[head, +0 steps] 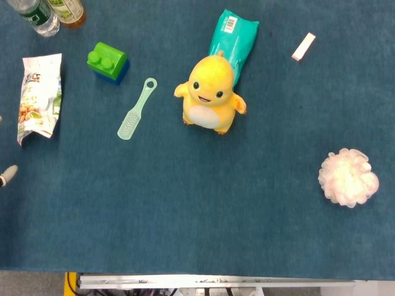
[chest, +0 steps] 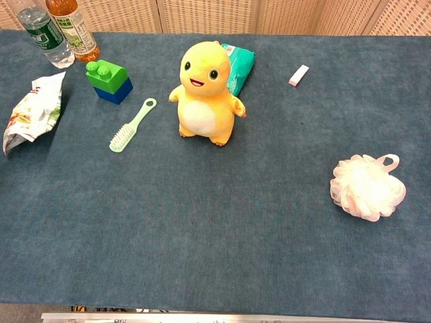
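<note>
The snack packet [head: 40, 98] lies flat and crumpled on the blue surface [head: 185, 216], far out to the robot's left of the yellow plush toy [head: 211, 92] and about level with it. It is the thing nearest to the only bit of the robot on show. That bit is a grey tip of the left hand [head: 7, 175], poking in at the edge of the head view. It sits nearer the robot than the packet, close to it but not touching. So little of the hand shows that I cannot tell whether its fingers are spread or curled, though nothing can be seen in them. The right hand appears in neither view.

By my reading the work has hardly begun: the packet is not gripped, and any reach and grasp is yet to be made.

Between packet and toy lie a pale green brush [head: 137, 109], just left of the toy, and a green-and-blue block [head: 108, 61], a little farther back. Two bottles, one clear [head: 37, 15] and one amber [head: 68, 9], stand in the far corner to the toy's left. A teal pack [head: 233, 38] lies right behind the toy, partly hidden by it. A small white block [head: 303, 47] sits back and to the toy's right. A pale pink bath pouf [head: 348, 177] rests well to the toy's right, nearer the robot.
</note>
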Controlling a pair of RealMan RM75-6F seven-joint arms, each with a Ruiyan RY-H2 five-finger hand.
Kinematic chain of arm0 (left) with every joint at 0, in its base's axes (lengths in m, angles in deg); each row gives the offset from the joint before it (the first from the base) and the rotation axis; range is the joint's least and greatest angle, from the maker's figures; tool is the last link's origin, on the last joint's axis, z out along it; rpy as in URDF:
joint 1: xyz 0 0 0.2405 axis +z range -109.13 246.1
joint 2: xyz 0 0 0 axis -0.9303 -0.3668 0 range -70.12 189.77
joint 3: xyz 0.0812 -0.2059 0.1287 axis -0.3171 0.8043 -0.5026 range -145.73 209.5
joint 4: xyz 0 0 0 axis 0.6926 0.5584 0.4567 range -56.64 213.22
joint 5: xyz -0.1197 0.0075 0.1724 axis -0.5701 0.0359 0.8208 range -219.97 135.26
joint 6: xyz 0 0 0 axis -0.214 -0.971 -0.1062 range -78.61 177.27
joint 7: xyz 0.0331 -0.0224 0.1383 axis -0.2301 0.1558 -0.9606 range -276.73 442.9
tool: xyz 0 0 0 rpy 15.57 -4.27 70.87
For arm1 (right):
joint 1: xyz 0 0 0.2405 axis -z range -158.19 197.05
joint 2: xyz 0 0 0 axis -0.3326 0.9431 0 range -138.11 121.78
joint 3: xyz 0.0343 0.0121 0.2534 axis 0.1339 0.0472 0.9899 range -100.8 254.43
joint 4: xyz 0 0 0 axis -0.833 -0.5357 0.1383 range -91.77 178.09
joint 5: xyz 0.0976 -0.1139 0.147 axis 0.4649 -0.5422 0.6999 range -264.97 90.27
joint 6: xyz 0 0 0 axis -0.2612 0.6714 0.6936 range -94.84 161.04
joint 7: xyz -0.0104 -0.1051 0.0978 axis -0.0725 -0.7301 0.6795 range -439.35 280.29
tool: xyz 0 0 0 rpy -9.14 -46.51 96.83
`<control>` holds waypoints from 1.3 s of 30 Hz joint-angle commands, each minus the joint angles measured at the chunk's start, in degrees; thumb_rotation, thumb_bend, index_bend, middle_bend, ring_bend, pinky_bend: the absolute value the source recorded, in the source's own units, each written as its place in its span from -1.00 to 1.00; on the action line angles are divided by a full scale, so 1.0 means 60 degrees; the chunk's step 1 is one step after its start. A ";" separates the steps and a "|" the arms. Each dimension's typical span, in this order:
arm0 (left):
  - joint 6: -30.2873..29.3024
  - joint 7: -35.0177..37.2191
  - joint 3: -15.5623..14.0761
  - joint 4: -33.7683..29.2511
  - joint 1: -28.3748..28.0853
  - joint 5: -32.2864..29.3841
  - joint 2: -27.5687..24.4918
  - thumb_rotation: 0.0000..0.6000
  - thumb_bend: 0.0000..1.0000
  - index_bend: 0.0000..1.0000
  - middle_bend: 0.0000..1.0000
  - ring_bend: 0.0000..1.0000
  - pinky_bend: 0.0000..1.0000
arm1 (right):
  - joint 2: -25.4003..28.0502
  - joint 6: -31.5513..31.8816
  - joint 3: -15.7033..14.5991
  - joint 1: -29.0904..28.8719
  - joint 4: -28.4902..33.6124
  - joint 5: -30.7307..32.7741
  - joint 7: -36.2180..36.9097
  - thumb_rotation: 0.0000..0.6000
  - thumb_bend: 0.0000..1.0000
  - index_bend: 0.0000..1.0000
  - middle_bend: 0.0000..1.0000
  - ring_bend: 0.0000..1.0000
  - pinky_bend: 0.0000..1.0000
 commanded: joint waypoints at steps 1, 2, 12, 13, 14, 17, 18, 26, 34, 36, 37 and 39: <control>0.0023 0.0026 0.0003 0.0018 -0.0010 -0.0008 0.0007 1.00 -0.87 -0.49 -0.55 -0.52 -0.45 | -0.0001 0.0007 0.0002 0.0005 0.0004 0.0003 -0.0009 1.00 -0.66 -0.49 -0.24 -0.40 -0.41; 0.0025 0.0040 0.0003 0.0021 -0.0012 -0.0005 0.0008 1.00 -0.87 -0.49 -0.55 -0.52 -0.45 | -0.0002 0.0011 0.0005 0.0004 0.0008 0.0005 -0.0013 1.00 -0.66 -0.49 -0.24 -0.40 -0.41; 0.0058 0.0224 0.0055 0.0008 -0.0165 0.0222 -0.0054 1.00 -0.87 -0.49 -0.55 -0.52 -0.45 | -0.0116 0.0230 0.0172 -0.0045 -0.0069 -0.0052 -0.0057 1.00 -0.66 -0.49 -0.24 -0.40 -0.41; 0.0071 0.0281 0.0080 -0.0006 -0.0206 0.0255 -0.0058 1.00 -0.87 -0.49 -0.55 -0.52 -0.45 | -0.0147 0.0233 0.0181 -0.0057 -0.0082 -0.0060 -0.0066 1.00 -0.66 -0.49 -0.24 -0.40 -0.41; 0.0086 0.0340 0.0106 -0.0013 -0.0255 0.0297 -0.0059 1.00 -0.87 -0.49 -0.56 -0.52 -0.45 | -0.0172 0.0229 0.0185 -0.0069 -0.0093 -0.0070 -0.0064 1.00 -0.66 -0.49 -0.24 -0.40 -0.41; 0.0186 0.0554 0.0189 -0.0065 -0.0479 0.0510 -0.0072 1.00 -0.87 -0.49 -0.56 -0.52 -0.45 | -0.0226 0.0266 0.0215 -0.0107 -0.0116 -0.0130 -0.0093 1.00 -0.66 -0.49 -0.24 -0.40 -0.41; 0.0259 0.0644 0.0217 -0.0103 -0.0598 0.0625 -0.0090 1.00 -0.87 -0.49 -0.56 -0.52 -0.45 | -0.0235 0.0303 0.0229 -0.0110 -0.0116 -0.0151 -0.0102 1.00 -0.67 -0.49 -0.24 -0.40 -0.41; 0.1267 0.1381 0.0435 -0.0246 -0.1776 0.1297 -0.0003 1.00 -0.87 -0.55 -0.59 -0.57 -0.51 | -0.0247 0.0415 0.0179 -0.0040 -0.0115 -0.0200 -0.0062 1.00 -0.66 -0.49 -0.24 -0.40 -0.41; 0.2923 0.2531 0.0671 0.0070 -0.3403 0.1578 0.0343 1.00 -0.87 -0.75 -0.76 -0.77 -0.73 | -0.0148 0.0607 0.0099 0.0091 -0.0057 -0.0317 -0.0015 1.00 -0.67 -0.49 -0.24 -0.40 -0.41; 0.3178 0.2892 0.0767 0.0218 -0.3777 0.1607 0.0522 1.00 -0.87 -0.77 -0.79 -0.81 -0.77 | -0.0135 0.0622 0.0092 0.0104 -0.0041 -0.0325 -0.0027 1.00 -0.67 -0.49 -0.24 -0.40 -0.41; 0.3262 0.3043 0.0815 0.0289 -0.3926 0.1602 0.0613 0.98 -0.87 -0.78 -0.81 -0.84 -0.79 | -0.0132 0.0621 0.0087 0.0108 -0.0037 -0.0324 -0.0030 1.00 -0.66 -0.49 -0.24 -0.40 -0.41; 0.3422 0.3356 0.0918 0.0448 -0.4236 0.1568 0.0841 0.81 -0.88 -0.78 -0.82 -0.86 -0.81 | -0.0129 0.0603 0.0077 0.0116 -0.0032 -0.0308 -0.0029 1.00 -0.66 -0.49 -0.24 -0.40 -0.41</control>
